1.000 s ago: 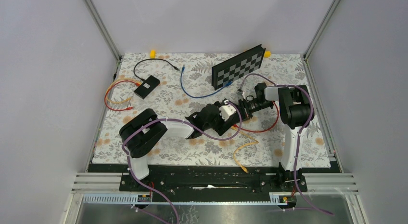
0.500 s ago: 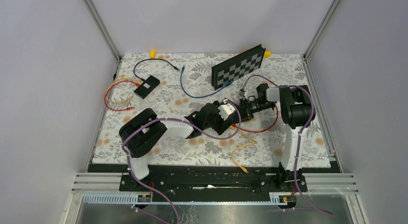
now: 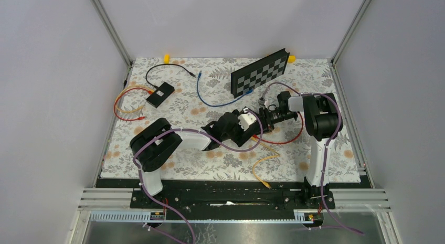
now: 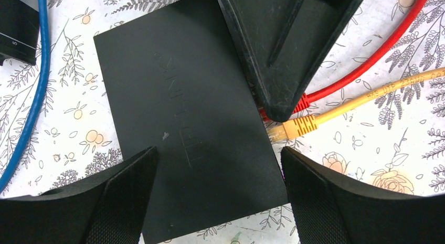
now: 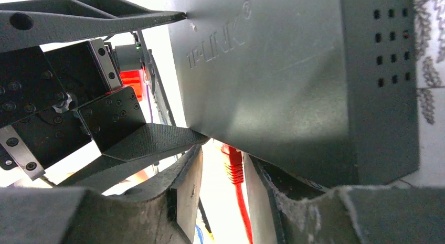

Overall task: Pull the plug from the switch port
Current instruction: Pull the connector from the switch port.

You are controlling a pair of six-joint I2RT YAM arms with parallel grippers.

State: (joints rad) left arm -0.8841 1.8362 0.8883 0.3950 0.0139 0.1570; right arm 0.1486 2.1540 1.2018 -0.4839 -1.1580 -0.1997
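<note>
The black TP-Link switch (image 4: 183, 123) lies flat on the flowered mat. A red plug (image 4: 300, 103) and a yellow plug (image 4: 294, 127) sit in ports on its right side. My left gripper (image 4: 218, 152) straddles the switch, its fingers (image 4: 120, 202) against both long edges, clamped on it. In the top view the left gripper (image 3: 246, 123) hides the switch. My right gripper (image 5: 223, 165) is open around the red plug (image 5: 233, 161), with a gap on the plug's left side. The right gripper also shows in the top view (image 3: 264, 118).
The red cable (image 3: 294, 138) loops right and the yellow cable (image 3: 262, 162) trails toward the front edge. A blue cable (image 3: 210, 97), a folded chessboard (image 3: 261, 72) and a second black box (image 3: 160, 94) with black, orange and red cables lie farther back.
My right gripper has opened partway. The left arm has not moved.
</note>
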